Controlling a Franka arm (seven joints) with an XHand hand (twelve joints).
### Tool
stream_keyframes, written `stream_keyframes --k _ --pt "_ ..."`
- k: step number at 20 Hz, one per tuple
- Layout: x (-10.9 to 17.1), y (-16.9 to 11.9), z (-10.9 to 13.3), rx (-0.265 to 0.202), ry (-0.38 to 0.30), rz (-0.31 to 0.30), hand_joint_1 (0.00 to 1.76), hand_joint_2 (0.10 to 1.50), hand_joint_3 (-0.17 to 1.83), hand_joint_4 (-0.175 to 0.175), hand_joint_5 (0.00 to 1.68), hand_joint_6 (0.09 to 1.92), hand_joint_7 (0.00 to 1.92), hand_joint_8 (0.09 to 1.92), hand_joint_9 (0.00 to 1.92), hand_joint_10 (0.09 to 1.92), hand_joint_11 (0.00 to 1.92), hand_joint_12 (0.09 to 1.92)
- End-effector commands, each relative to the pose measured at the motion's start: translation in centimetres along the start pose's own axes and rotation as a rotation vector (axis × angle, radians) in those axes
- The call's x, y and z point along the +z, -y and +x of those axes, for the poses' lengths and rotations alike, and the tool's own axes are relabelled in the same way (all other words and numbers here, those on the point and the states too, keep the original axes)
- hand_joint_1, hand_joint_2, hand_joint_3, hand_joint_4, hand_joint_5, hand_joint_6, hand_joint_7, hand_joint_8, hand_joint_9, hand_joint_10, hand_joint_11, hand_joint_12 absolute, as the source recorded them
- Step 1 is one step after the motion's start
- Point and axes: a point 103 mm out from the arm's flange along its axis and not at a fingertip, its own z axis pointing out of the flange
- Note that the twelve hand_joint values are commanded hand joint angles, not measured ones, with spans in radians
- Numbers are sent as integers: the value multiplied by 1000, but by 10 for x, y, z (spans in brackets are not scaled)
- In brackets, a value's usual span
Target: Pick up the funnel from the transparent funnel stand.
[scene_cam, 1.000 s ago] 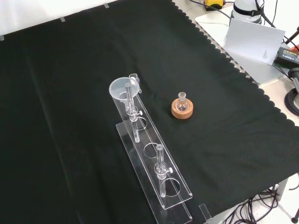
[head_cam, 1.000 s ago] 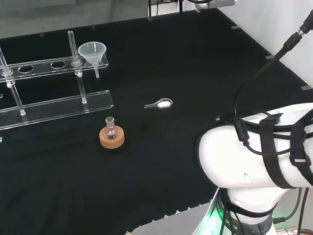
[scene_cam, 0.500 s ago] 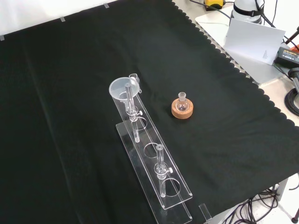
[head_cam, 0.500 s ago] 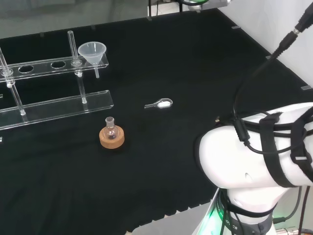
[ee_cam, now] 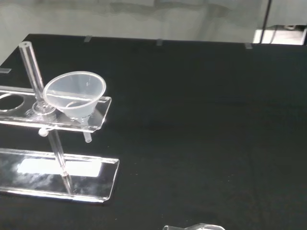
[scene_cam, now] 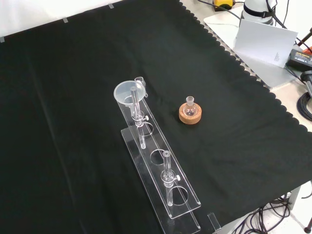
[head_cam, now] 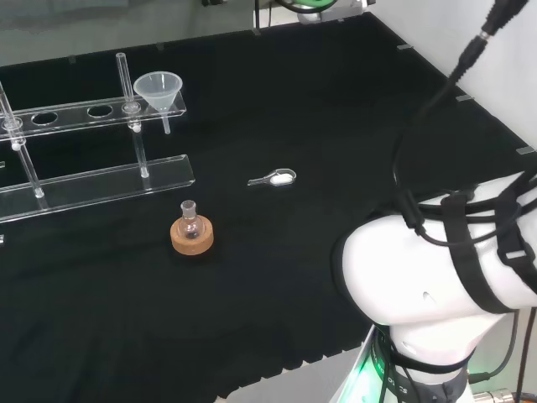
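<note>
In the head view, the arm's white link [head_cam: 436,277] is shifting: its rounded body is tilted, its right side sitting slightly higher than one second ago. The black cable [head_cam: 424,126] above it is now running steeper, with its connector reaching the view's top edge. The strapped cable bundle [head_cam: 482,243] is moving with the link.
</note>
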Motion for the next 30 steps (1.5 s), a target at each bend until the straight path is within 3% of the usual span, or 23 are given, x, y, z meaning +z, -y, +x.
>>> stream_keyframes --k 1,4,8,18,23,30 --pt "13 -26 -6 -80 6 0 202 607 150 46 0 87 0 87 0 87 0 545" --pt "26 -39 -1 -120 -10 11 213 611 135 44 0 87 0 87 0 87 0 516" --pt "42 -54 10 -140 -6 26 244 623 73 43 0 87 0 87 0 87 0 87" --pt "65 -84 47 -136 -30 38 284 617 52 47 0 87 0 87 0 87 0 87" --pt "76 -99 64 -87 -92 66 290 617 50 46 0 87 0 87 0 87 0 87" --pt "104 -130 84 -38 -107 70 300 619 48 42 0 87 0 87 0 87 0 87"
